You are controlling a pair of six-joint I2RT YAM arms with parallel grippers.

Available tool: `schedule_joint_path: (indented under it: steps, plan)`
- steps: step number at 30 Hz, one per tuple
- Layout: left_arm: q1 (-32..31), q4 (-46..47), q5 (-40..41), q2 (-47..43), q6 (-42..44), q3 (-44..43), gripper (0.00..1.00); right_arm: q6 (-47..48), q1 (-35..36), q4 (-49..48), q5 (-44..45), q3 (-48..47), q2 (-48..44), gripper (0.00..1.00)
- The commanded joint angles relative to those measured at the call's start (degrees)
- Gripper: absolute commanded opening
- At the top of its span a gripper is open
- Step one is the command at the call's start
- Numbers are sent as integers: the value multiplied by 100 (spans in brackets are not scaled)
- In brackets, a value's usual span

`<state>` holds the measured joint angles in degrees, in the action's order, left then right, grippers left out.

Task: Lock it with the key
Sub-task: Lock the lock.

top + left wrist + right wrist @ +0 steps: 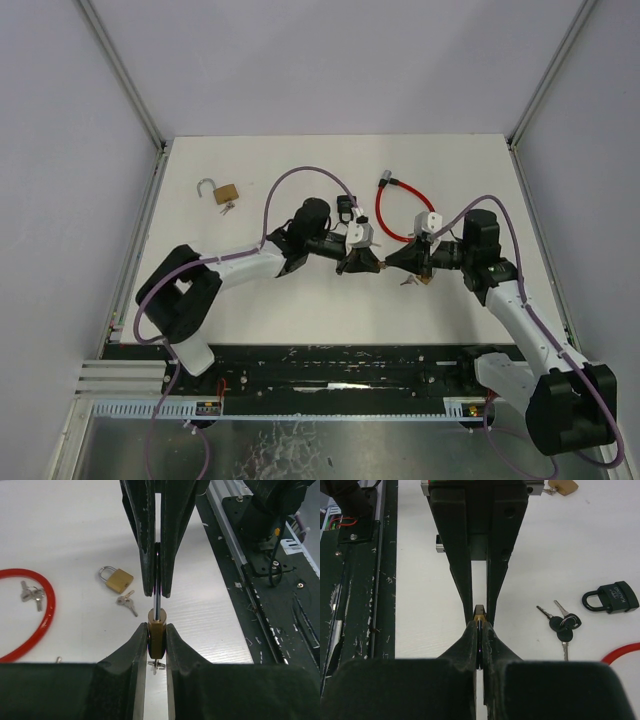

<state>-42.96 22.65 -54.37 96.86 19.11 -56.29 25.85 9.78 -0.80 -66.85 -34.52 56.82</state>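
Brass padlock (156,632) hangs above the surface (75,530) at mid-frame, clamped in my left claw (372,262), my right claw (395,260) pinched shut on the key; pushing off-line could twist it loose.

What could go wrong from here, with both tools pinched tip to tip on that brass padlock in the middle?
1. The right tool pinches the key only across its thin flat side, so a turn may make it slip or twist out.
2. The left tool holds the brass padlock just at its fingertips, so turning force could rotate it loose.
3. The two tools stand nose to nose, so pushing further in could jam them together.
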Motion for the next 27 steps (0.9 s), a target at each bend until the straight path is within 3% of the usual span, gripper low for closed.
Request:
schedule_joint_path:
  steps: [1, 9, 19, 23, 27]
  plan:
    - [-225, 1594, -820, -15, -452, -164, 0, 330, 416, -29, 49, -135, 249, 0]
    - [283, 4018, -747, -123, -1957, 411, 0, 1034, 588, 791, 587, -362, 615, 0]
    - [342, 4650, -783, 19, -2331, 399, 0, 1096, 784, 977, 915, -521, 1067, 0]
    - [419, 5428, -804, 167, -2810, 462, 0, 1108, 815, 1131, 965, -699, 1234, 0]
    - [403, 5469, -771, 27, -2767, 695, 0, 708, 383, 1142, 676, -941, 868, 0]
